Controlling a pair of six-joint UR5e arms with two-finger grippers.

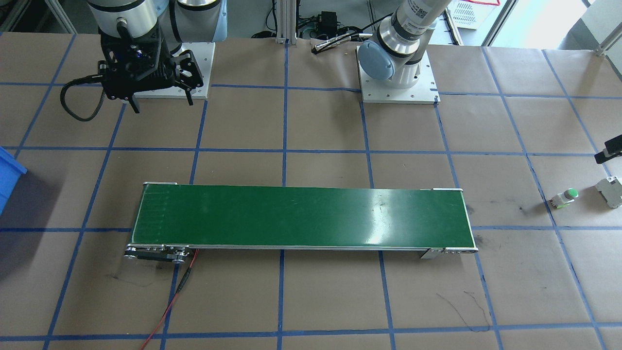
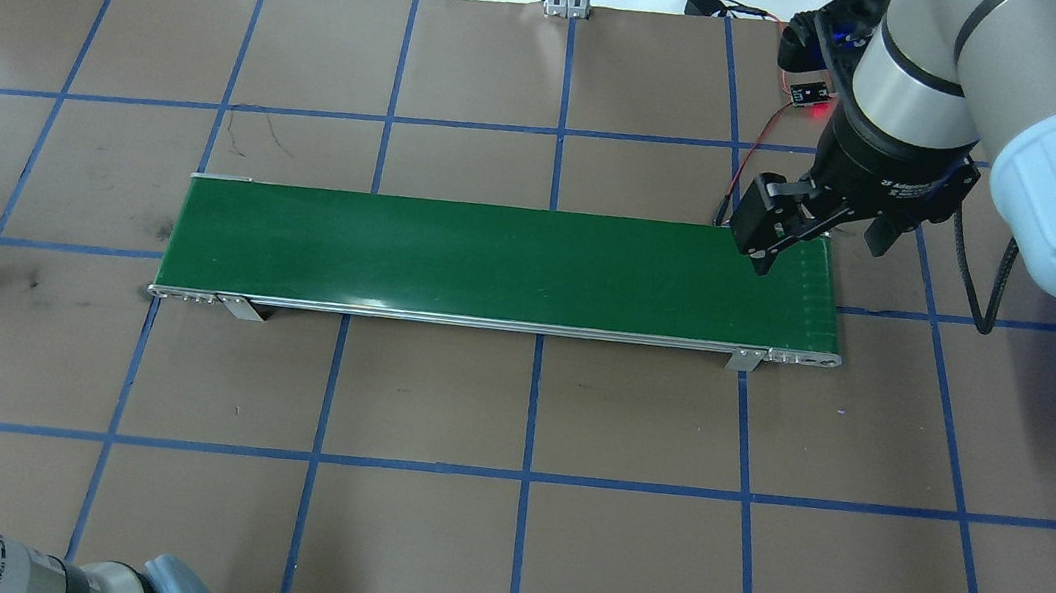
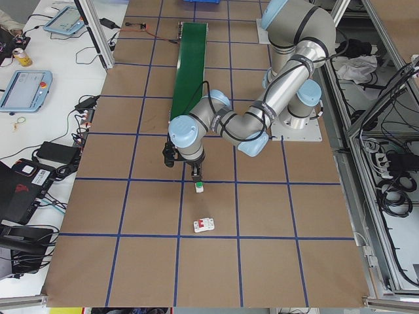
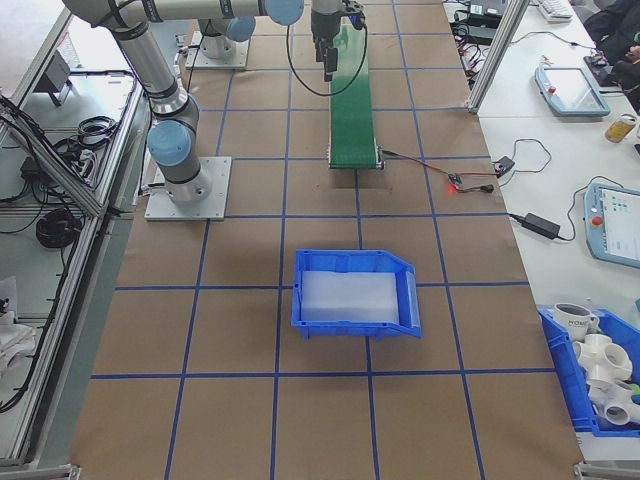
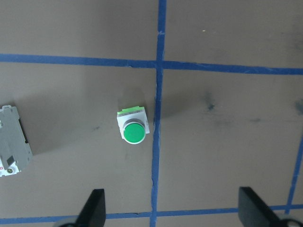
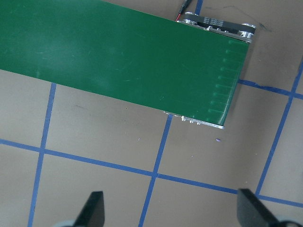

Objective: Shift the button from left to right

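Lying on the brown table beyond the belt's (image 2: 502,263) left end, the button (image 5: 133,128) sits nearest the left gripper (image 5: 173,213), whose jaws hang spread above it; the button is ahead of and left of their midline. The right gripper (image 6: 170,213), also spread, hovers by the belt's far end.

Button (image 1: 565,197) on table (image 1: 311,301) beyond belt's (image 1: 301,216) left end, beside blocky part (image 1: 609,191).
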